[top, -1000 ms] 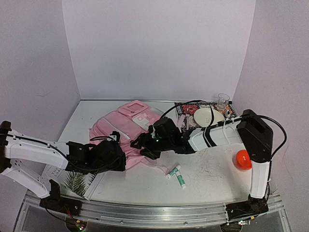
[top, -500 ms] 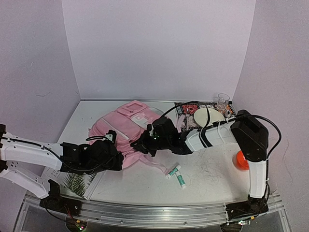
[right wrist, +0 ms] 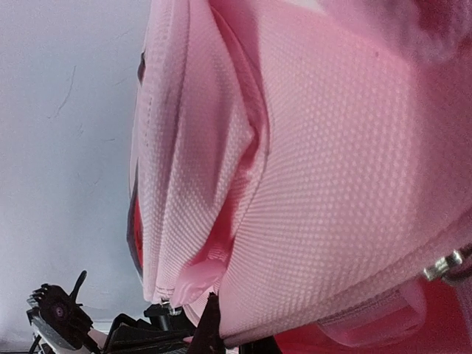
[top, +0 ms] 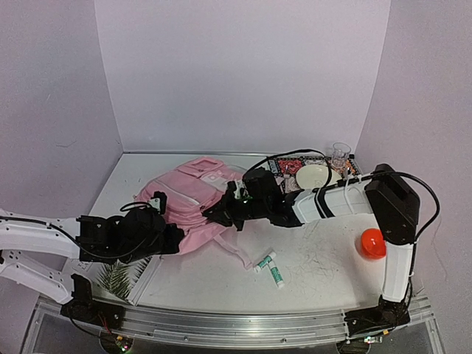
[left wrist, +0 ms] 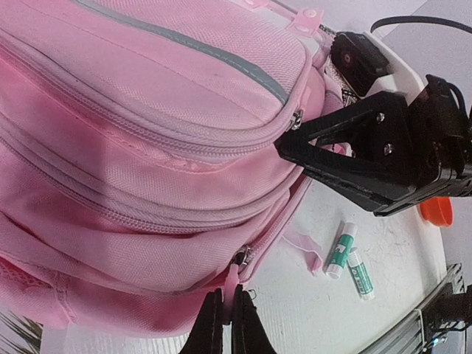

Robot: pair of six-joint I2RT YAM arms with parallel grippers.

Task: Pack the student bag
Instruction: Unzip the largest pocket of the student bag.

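The student bag [top: 193, 193] is a big pink backpack lying on the white table, and it fills the left wrist view [left wrist: 147, 140]. My left gripper [top: 174, 237] is at the bag's near edge, shut on a pink zipper pull [left wrist: 234, 284] of a lower pocket. My right gripper [top: 224, 214] comes in from the right and is shut on a fold of the bag's fabric [right wrist: 332, 147] beside another zipper; its black fingers [left wrist: 317, 144] press against the bag's side. In the right wrist view the cloth drapes over my right gripper [right wrist: 221, 333] and hides most of it.
Two green-and-white glue sticks [top: 270, 268] lie just right of the bag, next to a loose pink strap [top: 240, 254]. Behind the right arm stand a plate [top: 313, 175] and a glass [top: 340, 155] on a patterned mat. An orange-red bowl [top: 371, 243] lies far right. A leaf-print sheet [top: 114, 277] lies front left.
My right gripper has shut on the bag's fabric and lifted it back and to the right. My left gripper, still on the zipper pull, has drawn back to the left.
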